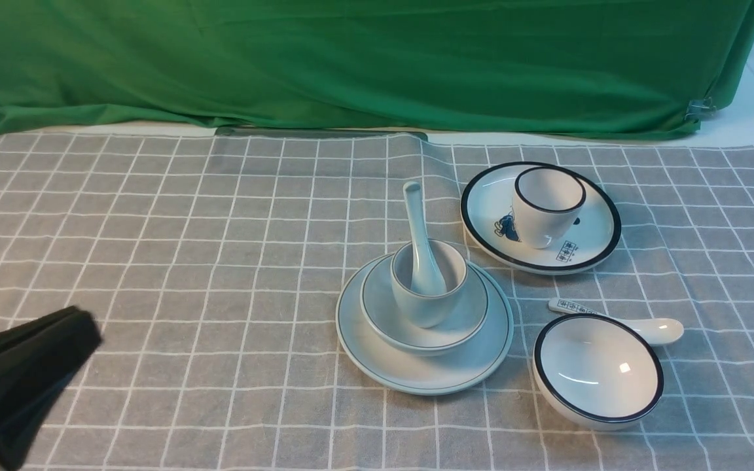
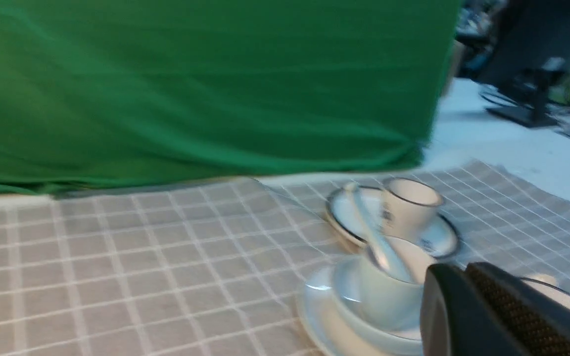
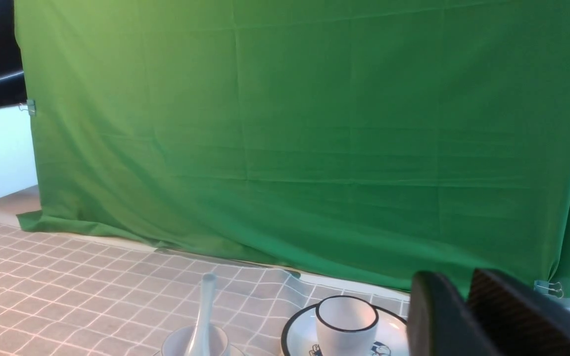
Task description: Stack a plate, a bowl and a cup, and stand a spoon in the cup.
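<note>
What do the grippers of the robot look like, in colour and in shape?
The left gripper is matt black and tapers like a wedge. The wrist views show black fingers with finely textured inner pads. No cables or markings are visible.

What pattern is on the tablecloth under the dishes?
Grey tablecloth with a white grid of squares, clearest in the front view.

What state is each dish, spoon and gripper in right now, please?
plate: flat, under bowl.
bowl: nested on plate.
cup: upright in bowl.
spoon: standing in cup.
black-rimmed cup: upright on its plate.
black-rimmed bowl: upright.
left gripper: shut, empty.
</note>
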Controlling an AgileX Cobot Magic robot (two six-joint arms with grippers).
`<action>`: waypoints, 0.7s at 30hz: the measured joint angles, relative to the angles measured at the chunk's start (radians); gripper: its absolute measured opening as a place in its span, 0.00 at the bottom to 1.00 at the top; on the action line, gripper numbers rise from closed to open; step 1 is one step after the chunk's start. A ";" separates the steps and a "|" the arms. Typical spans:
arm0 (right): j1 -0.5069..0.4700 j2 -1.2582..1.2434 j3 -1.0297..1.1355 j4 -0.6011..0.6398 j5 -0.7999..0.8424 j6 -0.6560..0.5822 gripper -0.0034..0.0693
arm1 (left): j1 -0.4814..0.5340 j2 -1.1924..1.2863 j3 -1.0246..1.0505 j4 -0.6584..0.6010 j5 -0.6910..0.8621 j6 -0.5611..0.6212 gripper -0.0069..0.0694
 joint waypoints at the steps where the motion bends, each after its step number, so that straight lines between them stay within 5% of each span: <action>1: 0.000 0.000 0.000 0.000 0.000 0.000 0.26 | 0.051 -0.041 0.034 -0.030 -0.012 0.037 0.11; 4: 0.000 0.000 0.000 0.000 0.000 0.001 0.27 | 0.239 -0.168 0.145 -0.088 -0.018 0.107 0.11; 9: 0.000 0.000 0.000 0.000 0.000 0.001 0.29 | 0.386 -0.193 0.231 -0.128 0.016 0.133 0.11; 21: 0.000 0.000 0.000 -0.001 0.000 0.003 0.32 | 0.392 -0.194 0.238 -0.136 0.126 0.213 0.11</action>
